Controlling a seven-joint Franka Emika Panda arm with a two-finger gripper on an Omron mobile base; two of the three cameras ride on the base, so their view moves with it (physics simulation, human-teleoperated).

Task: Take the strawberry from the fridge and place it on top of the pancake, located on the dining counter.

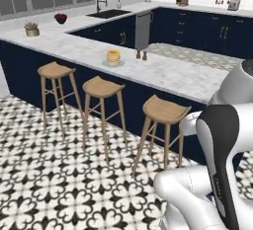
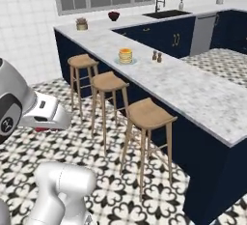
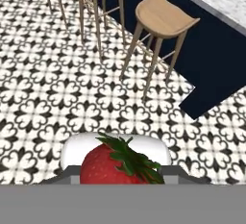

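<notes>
A bright red strawberry with green leaves sits between my gripper jaws, low in the hand view; the gripper is shut on it. In the right base view the hand hangs over the patterned floor at the left, with a red sliver of the strawberry under it. A stack of golden pancakes rests on a pale plate on the marbled dining counter, well ahead of the hand. The fridge is out of view.
Three wooden stools line the counter's navy base between me and the pancake. Two small shakers stand near the plate. A dark red bowl, a potted plant and a sink lie further back.
</notes>
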